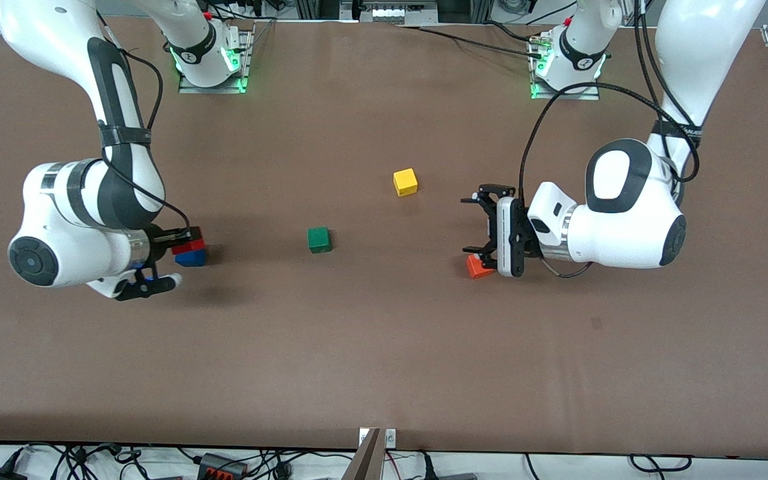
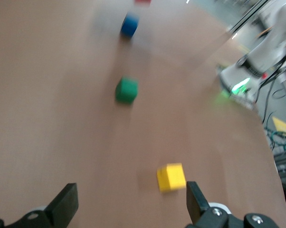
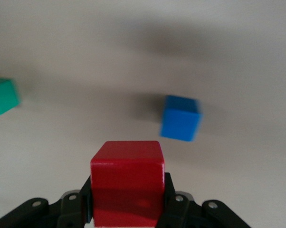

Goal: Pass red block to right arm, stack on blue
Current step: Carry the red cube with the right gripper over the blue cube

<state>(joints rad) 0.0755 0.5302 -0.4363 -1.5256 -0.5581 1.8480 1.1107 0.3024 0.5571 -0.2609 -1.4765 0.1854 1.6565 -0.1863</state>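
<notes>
Now the right hand [image 3: 127, 209] pinches the red block [image 3: 127, 185] high above the table; left hand [image 2: 132, 204] spread.

Robotics lab: two arm bases [image 1: 214, 57] bolted to brown-covered table [image 1: 384, 360], aluminium framing along top edge, loose cables [image 1: 237, 460] beneath front edge.

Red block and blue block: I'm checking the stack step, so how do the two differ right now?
The red block is bright red and gripped in the right gripper, in the air; the blue block is deep blue and rests free on the table, ungripped. Both are plain-faced cubes of similar size.
</notes>
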